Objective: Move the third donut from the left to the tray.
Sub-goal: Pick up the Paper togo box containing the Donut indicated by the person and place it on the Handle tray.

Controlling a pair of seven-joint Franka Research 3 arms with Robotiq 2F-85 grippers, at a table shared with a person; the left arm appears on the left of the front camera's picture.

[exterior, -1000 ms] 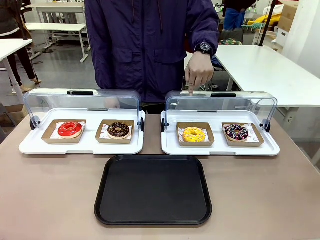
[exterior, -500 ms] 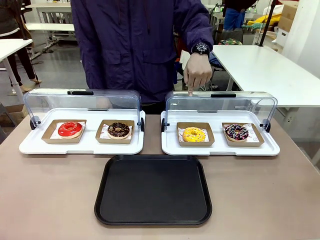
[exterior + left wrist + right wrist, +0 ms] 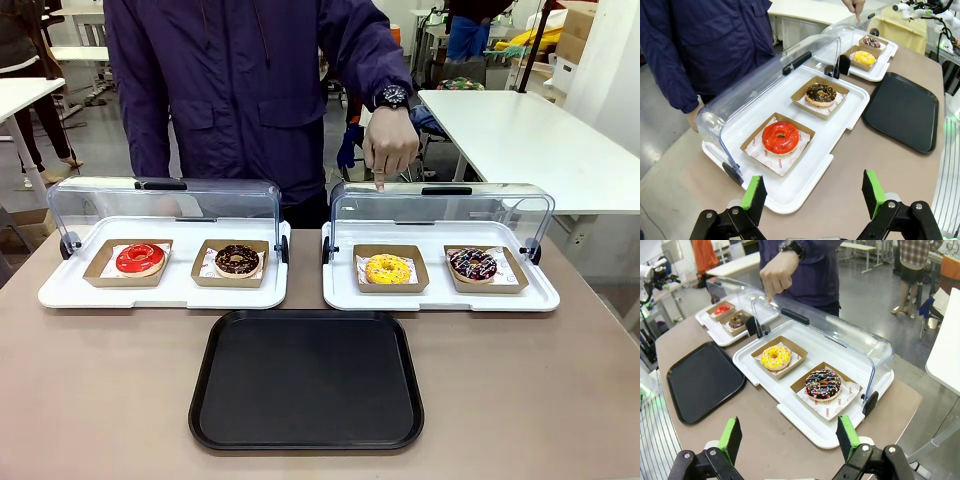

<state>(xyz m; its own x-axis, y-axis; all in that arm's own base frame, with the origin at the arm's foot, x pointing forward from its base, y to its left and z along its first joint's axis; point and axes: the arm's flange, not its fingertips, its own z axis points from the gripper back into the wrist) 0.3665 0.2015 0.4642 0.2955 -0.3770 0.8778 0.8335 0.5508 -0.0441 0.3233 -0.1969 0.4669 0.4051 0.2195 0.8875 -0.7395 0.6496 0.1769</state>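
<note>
1. Front view: the yellow donut sits in its box on the right-hand white tray, third in the row. The black tray lies empty just in front, nearer the robot.
2. A person's hand points a finger down onto the clear lid directly behind that donut. The lid stands raised at the back, leaving the front open.
3. Right wrist view: the right gripper hangs with its fingers spread wide, holding nothing. The donut lies ahead of it and slightly left, with a sprinkled chocolate donut closer in.
4. Left wrist view: the left gripper is likewise spread and empty. The donut is well apart from it, beyond the other white tray.
5. The right arm looks the nearer for the reach. The donut is round with no long axis, so only the box edges would set the fingers' angle.
</note>
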